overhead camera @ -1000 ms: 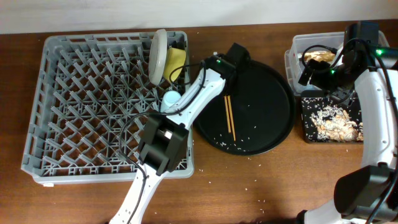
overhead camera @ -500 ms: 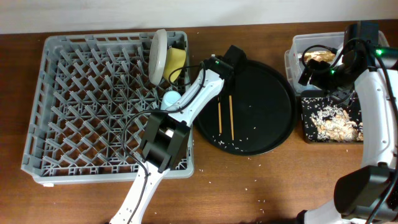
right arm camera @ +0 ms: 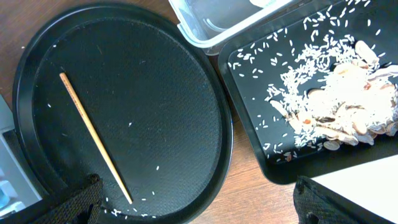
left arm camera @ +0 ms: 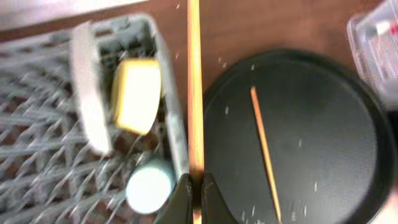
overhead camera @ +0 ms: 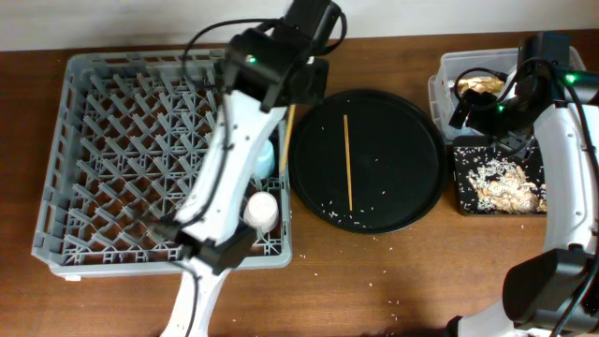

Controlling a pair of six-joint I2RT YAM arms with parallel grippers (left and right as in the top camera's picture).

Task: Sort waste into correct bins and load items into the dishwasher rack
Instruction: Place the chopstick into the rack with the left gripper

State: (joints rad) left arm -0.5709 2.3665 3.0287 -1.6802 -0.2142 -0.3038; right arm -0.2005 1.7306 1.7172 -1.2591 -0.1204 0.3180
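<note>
My left gripper [left arm camera: 195, 190] is shut on one thin brown chopstick [left arm camera: 194, 93], held above the gap between the grey dishwasher rack [overhead camera: 112, 140] and the round black tray [overhead camera: 402, 122]. The held chopstick [overhead camera: 286, 136] shows beside the rack's right wall. The other chopstick [overhead camera: 348, 164] lies flat on the round tray. In the rack's far right corner stand a white plate [left arm camera: 87, 93], a yellow sponge [left arm camera: 137, 93] and a light blue cup [left arm camera: 149, 186]. My right gripper [right arm camera: 202, 211] hangs open over the round tray's edge, holding nothing.
A clear tub [overhead camera: 449, 70] with a tan-gold wrapper [overhead camera: 482, 86] stands at the far right. In front of it a shallow black tray [right arm camera: 249, 93] holds rice and brownish scraps [right arm camera: 336, 106]. A small pale cup [overhead camera: 262, 210] sits in the rack. Rice grains dot the round tray.
My left gripper closed on one chopstick, lifted it off the round tray and carried it back and left to the rack's edge. The other chopstick stays on the tray. The right arm is still.
</note>
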